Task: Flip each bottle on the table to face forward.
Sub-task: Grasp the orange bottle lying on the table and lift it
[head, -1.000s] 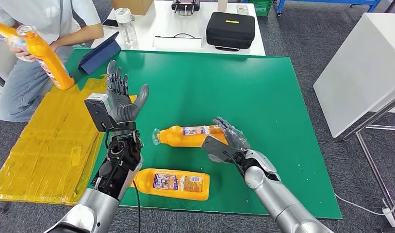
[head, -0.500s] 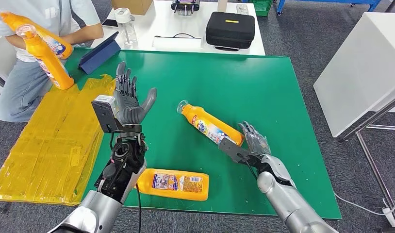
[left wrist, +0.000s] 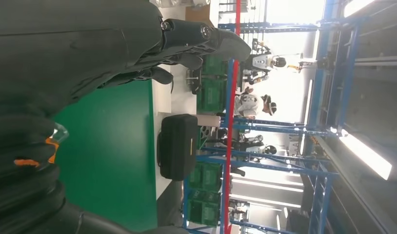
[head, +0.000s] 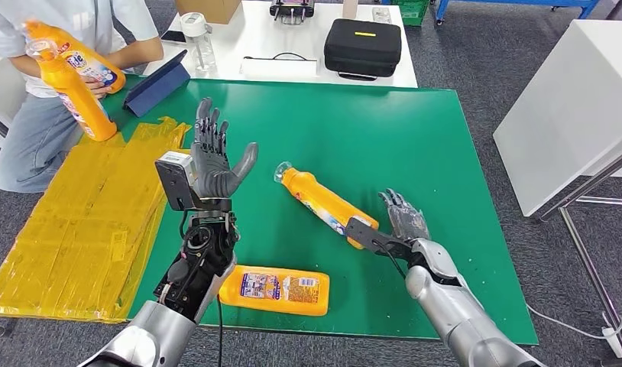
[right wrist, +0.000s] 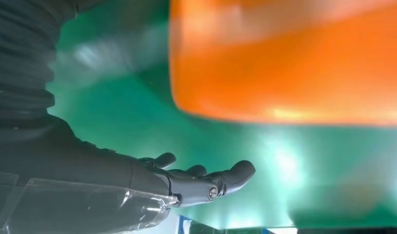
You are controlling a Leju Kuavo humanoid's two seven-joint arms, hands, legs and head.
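An orange bottle point(head: 323, 200) lies slantwise in the middle of the green table point(head: 430, 138), its clear cap pointing far-left. My right hand point(head: 396, 225) is open just behind the bottle's base, the wrist camera's bracket over it and fingers spread off to the side. In the right wrist view the bottle point(right wrist: 289, 63) is a blurred orange mass across from the outstretched fingers point(right wrist: 206, 183). A second orange bottle point(head: 273, 289) lies flat near the front edge, label up. My left hand point(head: 215, 162) is raised upright and open above the table's left part, holding nothing.
A person at the far left holds one more orange bottle; another stands beside it. A yellow sheet point(head: 79, 222) covers the table's left side. A blue folder point(head: 157, 88) lies at the far-left corner. A black case point(head: 363, 47) sits on the white table behind, and a white cabinet point(head: 568, 107) stands at right.
The middle bottle swung from lying crosswise to slanting, cap now far-left. My right hand slid right and let its fingers off it. My left hand moved right. The person brought in a second bottle.
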